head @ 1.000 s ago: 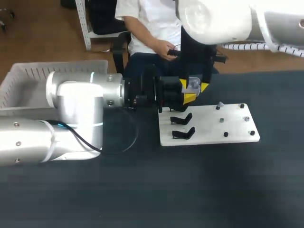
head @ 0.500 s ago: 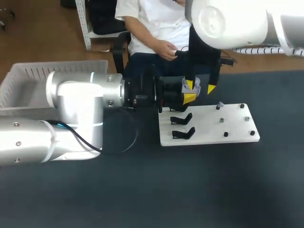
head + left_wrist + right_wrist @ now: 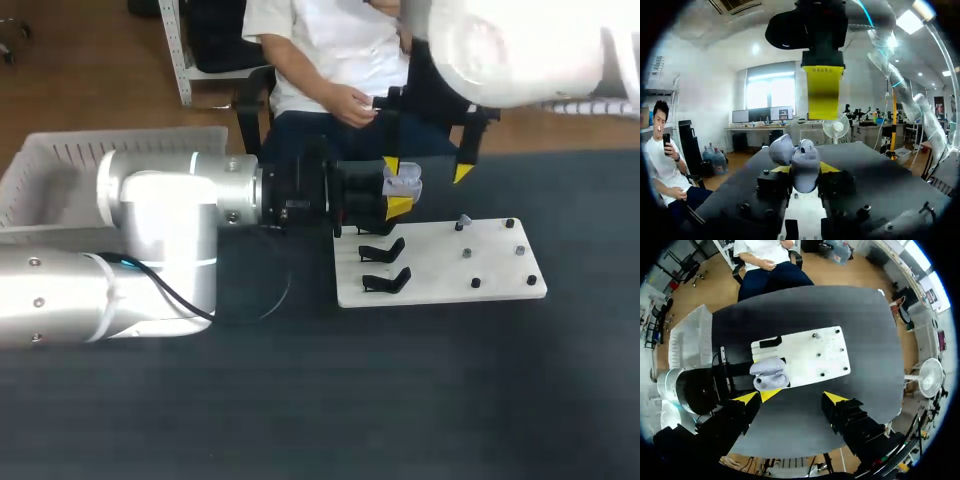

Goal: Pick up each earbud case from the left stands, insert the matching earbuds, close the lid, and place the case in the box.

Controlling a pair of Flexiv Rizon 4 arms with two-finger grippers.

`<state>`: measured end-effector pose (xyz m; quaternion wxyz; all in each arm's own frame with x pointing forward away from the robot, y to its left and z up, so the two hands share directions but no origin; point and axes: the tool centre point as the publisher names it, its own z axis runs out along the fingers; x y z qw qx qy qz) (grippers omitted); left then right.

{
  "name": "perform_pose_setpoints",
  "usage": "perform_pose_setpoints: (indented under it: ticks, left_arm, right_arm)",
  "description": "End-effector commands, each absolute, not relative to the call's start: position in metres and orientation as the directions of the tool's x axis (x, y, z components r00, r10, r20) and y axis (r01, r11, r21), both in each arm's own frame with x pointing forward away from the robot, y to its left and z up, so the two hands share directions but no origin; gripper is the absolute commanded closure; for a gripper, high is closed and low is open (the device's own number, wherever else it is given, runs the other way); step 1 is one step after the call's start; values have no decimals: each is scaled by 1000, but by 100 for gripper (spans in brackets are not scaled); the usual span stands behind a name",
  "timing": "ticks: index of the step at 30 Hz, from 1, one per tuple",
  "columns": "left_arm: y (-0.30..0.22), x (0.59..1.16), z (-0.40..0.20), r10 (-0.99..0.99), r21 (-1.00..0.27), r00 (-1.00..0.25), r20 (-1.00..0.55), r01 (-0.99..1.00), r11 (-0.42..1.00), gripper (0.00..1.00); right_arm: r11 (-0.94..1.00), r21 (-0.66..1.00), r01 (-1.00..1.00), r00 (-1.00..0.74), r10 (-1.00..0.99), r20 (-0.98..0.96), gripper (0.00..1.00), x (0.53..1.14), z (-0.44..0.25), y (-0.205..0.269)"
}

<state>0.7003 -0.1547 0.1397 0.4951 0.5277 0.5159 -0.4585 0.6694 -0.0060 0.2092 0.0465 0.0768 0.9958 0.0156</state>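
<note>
My left gripper (image 3: 396, 196) reaches in from the left and is shut on a pale lilac earbud case (image 3: 403, 183), holding it just past the far left corner of the white board (image 3: 440, 275). In the left wrist view the case (image 3: 801, 161) sits between the yellow tips with its lid up. My right gripper (image 3: 427, 169) hangs open above the case, touching nothing. One of its yellow fingers (image 3: 823, 92) shows over the case. From the right wrist, the case (image 3: 769, 375) lies below and ahead of my open right gripper (image 3: 790, 399).
Three empty black stands (image 3: 384, 250) (image 3: 388, 280) stand on the board's left part. Small pegs and a tiny pale piece (image 3: 463, 219) dot its right part. A white slatted basket (image 3: 60, 165) sits at the table's far left.
My right gripper has lifted up off the case, shifted slightly right, and spread its fingers wide. The left gripper keeps the case in the same place.
</note>
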Motion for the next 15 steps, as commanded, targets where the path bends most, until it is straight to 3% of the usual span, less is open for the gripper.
perform_pose_setpoints:
  ticks: [1,8,15]
  left_arm:
    - [-155,700,139,88,51,49,-995,998,26,100]
    - [-155,700,139,88,51,49,-995,998,26,100]
    - [-155,700,139,88,51,49,-995,998,26,100]
  right_arm:
    - [988,150,44,-967,80,-243,0,644,214,-30]
    - [982,116,-147,-931,-98,-353,0,634,218,-40]
    - [993,67,-92,-924,-61,-378,0,634,217,-45]
